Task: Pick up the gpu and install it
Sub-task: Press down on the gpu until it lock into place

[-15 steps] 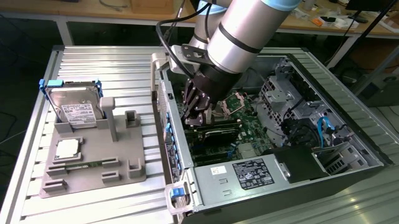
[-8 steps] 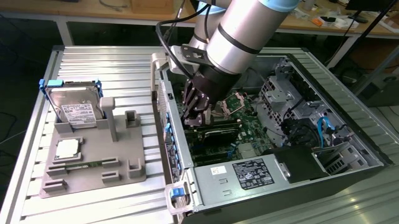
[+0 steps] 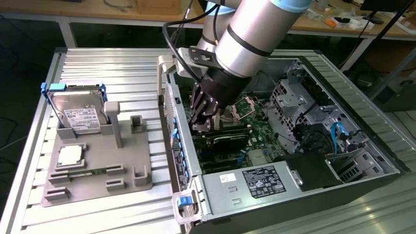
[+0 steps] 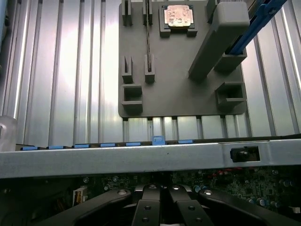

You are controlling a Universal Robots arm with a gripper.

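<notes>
The exterior view looks down on me from above and off to one side, far enough back to take in the open computer case [image 3: 293, 146], the grey fixture tray [image 3: 97, 170] at the exterior view's left, and my arm. My wrist view sits close above my fingers [image 4: 160, 207], facing over the case edge [image 4: 141, 157] toward that same tray [image 4: 178, 94]; both views share it

Arm [image 3: 250, 36] angled steeply down, tool [image 3: 202, 126] fully closed.
</notes>
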